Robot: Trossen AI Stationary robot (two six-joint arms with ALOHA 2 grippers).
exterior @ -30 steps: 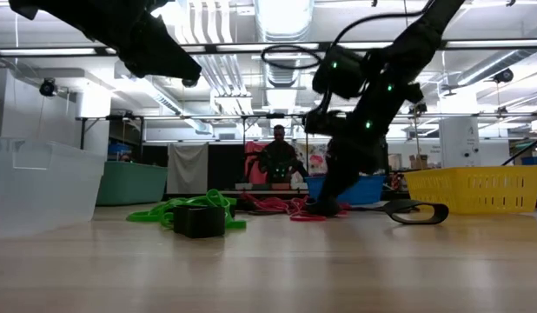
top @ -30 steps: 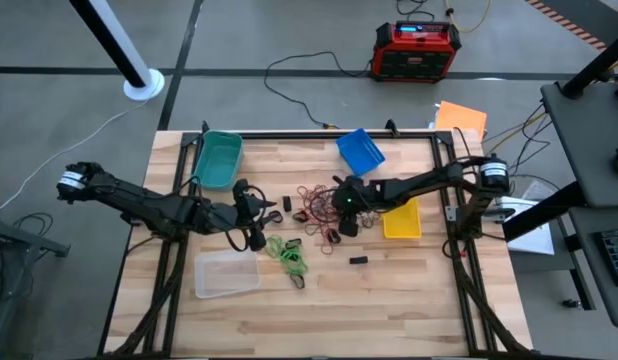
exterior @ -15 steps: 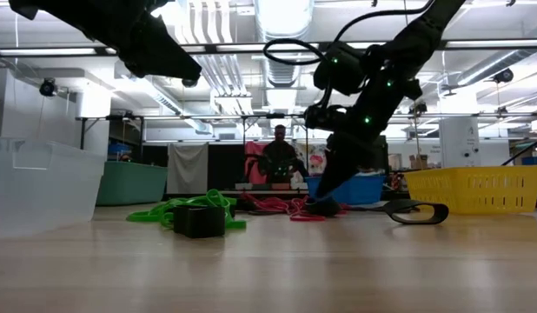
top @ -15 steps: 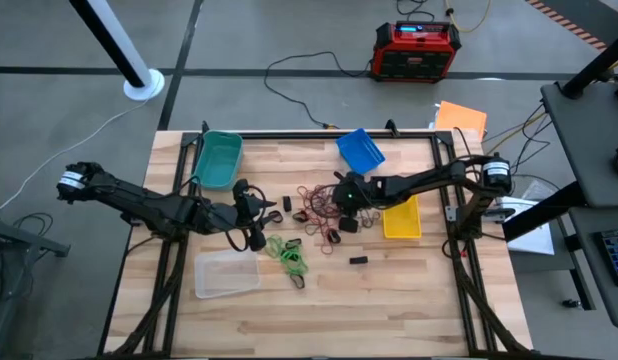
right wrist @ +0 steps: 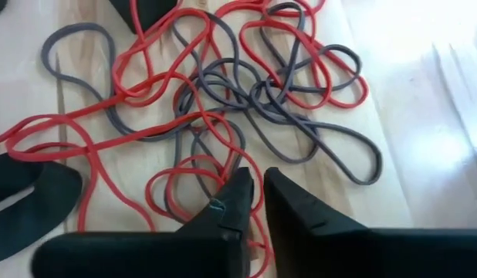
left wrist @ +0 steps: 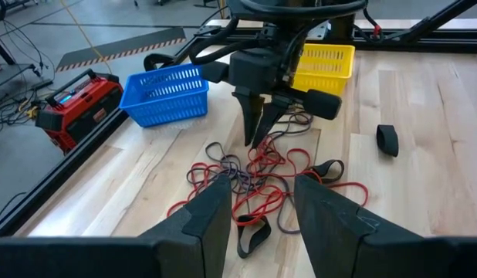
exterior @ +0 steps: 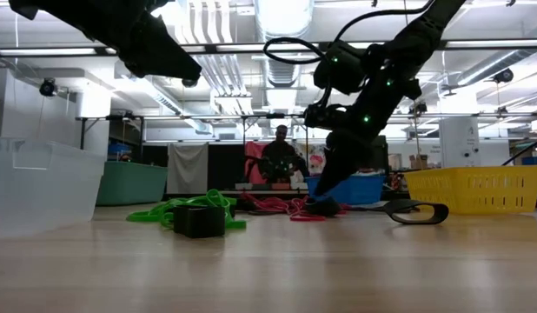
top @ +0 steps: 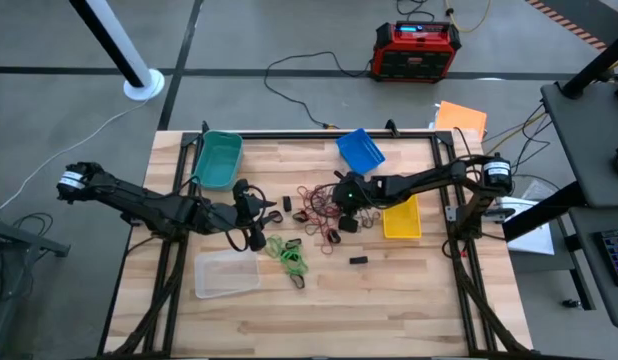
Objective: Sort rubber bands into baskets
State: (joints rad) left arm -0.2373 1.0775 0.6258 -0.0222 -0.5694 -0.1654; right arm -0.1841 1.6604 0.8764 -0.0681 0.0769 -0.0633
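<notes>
A tangle of red and dark grey rubber bands (top: 314, 200) lies mid-table, seen close in the right wrist view (right wrist: 223, 100). Green bands (top: 287, 255) lie nearer the front. My right gripper (right wrist: 256, 185) points steeply down into the tangle's near side (left wrist: 254, 141), its fingers shut at the tips. My left gripper (left wrist: 262, 208) hovers open left of the tangle (top: 261, 215) with nothing between its fingers. The baskets stand around: teal (top: 217, 158), blue (top: 360, 150), yellow (top: 401, 218), clear (top: 227, 273). My right gripper comes slanting down from the table's right onto a red band's loop (right wrist: 223, 166) at the tangle's edge. The band runs in under the closed fingertips (right wrist: 240, 181), which cover the place of contact. The band lies slack on the table with the rest.
Wide black bands (left wrist: 387, 139) lie loose around the tangle (top: 334, 237). A small black block (top: 359, 260) sits toward the front, with bare wood around it. A person stands in the room beyond the table (exterior: 280, 161).
My right gripper has shut its fingers down at the edge of the tangle, staying nearly in place. The bands have not visibly shifted.
</notes>
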